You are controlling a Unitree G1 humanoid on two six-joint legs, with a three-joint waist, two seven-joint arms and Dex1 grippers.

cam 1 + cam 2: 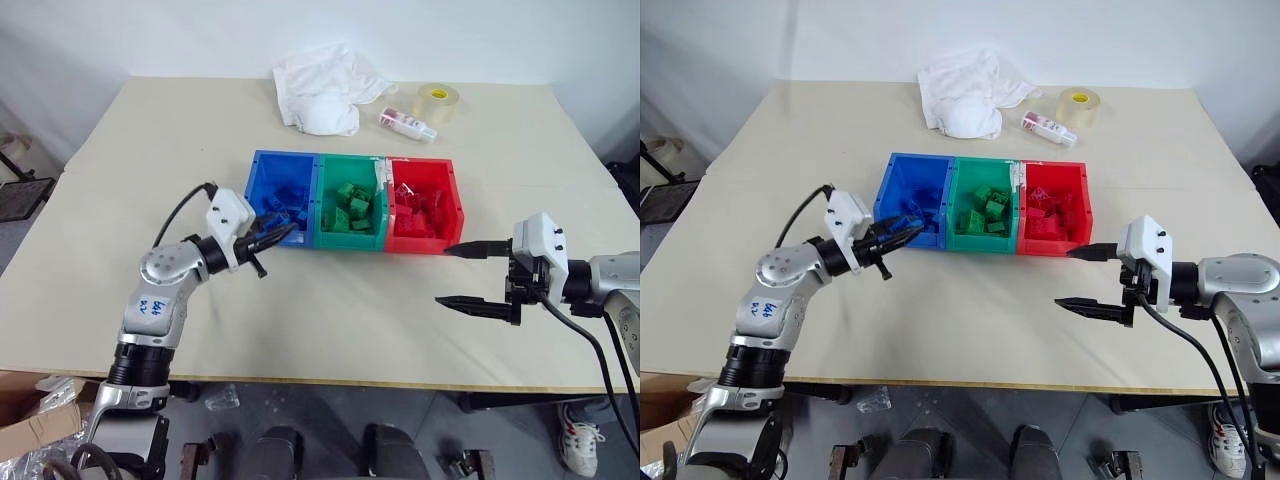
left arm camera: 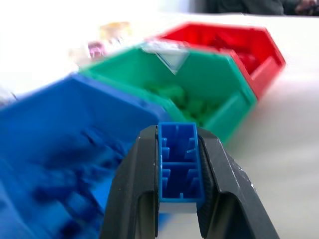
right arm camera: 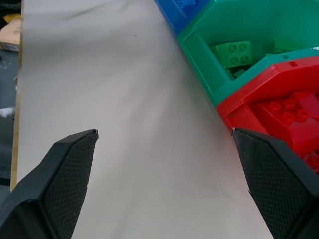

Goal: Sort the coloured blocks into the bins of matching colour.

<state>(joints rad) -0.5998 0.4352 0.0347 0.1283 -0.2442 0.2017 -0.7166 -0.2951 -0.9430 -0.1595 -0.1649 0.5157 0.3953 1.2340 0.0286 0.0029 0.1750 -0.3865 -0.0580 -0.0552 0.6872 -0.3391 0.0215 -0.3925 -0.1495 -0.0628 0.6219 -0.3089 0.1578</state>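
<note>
The left end effector (image 2: 178, 199) is clamped on a blue block (image 2: 178, 169): in the left wrist view the narrow brick sits squeezed between the two black fingers (image 2: 132, 194), its hollow underside facing the camera. This end effector is raised off the bench (image 1: 330, 320) and points level toward the near front corner of the blue bin (image 1: 283, 195), its fingertips just at that bin's front wall. Beyond its tips the blue bin holds a heap of blue bricks; further off, past the blue bin, come the green bin (image 1: 350, 205) with green bricks and then the red bin (image 1: 425, 205) with red bricks, all three joined in one row.

The right end effector (image 1: 460, 274) stands with its fingers wide apart and nothing between them. It hovers above bare bench, just beside the front right corner of the red bin, its upper fingertip close to that corner but apart from it. In the right wrist view the red bin's corner lies by one finger, with the green bin next along.

Well beyond both end effectors, behind the bins, lie a crumpled white cloth (image 1: 325, 85), a small bottle (image 1: 407, 124) and a roll of tape (image 1: 438, 103).
</note>
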